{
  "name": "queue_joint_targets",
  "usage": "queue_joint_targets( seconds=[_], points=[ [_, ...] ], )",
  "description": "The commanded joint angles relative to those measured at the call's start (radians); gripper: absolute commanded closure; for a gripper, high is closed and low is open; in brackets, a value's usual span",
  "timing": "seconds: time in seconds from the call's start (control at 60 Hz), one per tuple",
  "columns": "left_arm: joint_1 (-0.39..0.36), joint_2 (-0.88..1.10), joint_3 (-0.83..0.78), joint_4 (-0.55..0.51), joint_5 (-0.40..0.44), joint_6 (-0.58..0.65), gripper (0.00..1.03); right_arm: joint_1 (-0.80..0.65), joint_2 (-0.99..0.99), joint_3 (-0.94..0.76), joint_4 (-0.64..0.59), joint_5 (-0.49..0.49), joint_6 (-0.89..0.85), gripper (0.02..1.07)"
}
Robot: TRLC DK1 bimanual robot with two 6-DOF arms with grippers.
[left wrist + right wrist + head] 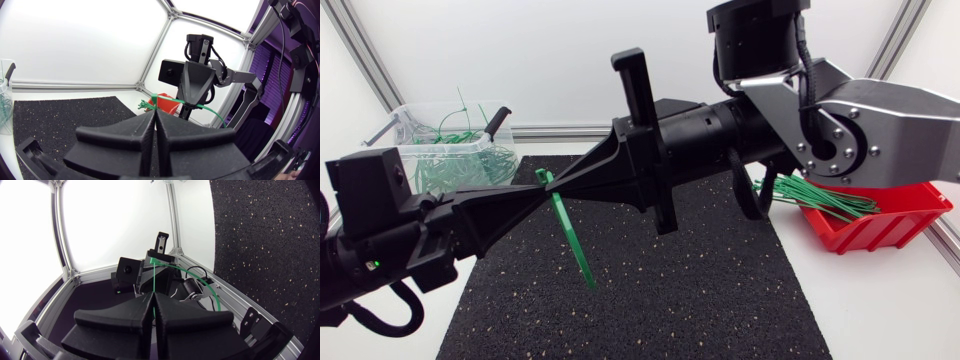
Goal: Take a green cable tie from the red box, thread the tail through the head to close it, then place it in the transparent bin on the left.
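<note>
Green cable tie (570,232) hangs at frame centre over the black mat (700,290). Left hand (535,190) and right hand (563,183) meet at its top, each pressed together on it. Right arm (720,125) overlaps the red box (900,225), frame right. Transparent bin (420,150) upper left. Only the right wrist view shows the strip running straight between both hands.

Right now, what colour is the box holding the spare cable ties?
The box is red; the head view shows it best.
</note>
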State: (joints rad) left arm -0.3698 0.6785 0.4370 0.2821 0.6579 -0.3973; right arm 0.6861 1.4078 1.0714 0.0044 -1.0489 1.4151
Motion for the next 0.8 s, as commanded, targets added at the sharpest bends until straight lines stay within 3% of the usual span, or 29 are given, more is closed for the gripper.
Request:
queue_joint_targets(
  seconds=[0.0, 0.783],
  points=[
    [-0.009, -0.007, -0.02, 0.017, 0.009, -0.023, 1.0, 0.007, -0.007, -0.004, 0.014, 0.003, 0.039, 1.02],
    [-0.031, 0.009, -0.021, 0.026, -0.023, -0.015, 1.0, 0.026, 0.006, -0.01, 0.025, 0.004, 0.044, 1.02]
  ],
)
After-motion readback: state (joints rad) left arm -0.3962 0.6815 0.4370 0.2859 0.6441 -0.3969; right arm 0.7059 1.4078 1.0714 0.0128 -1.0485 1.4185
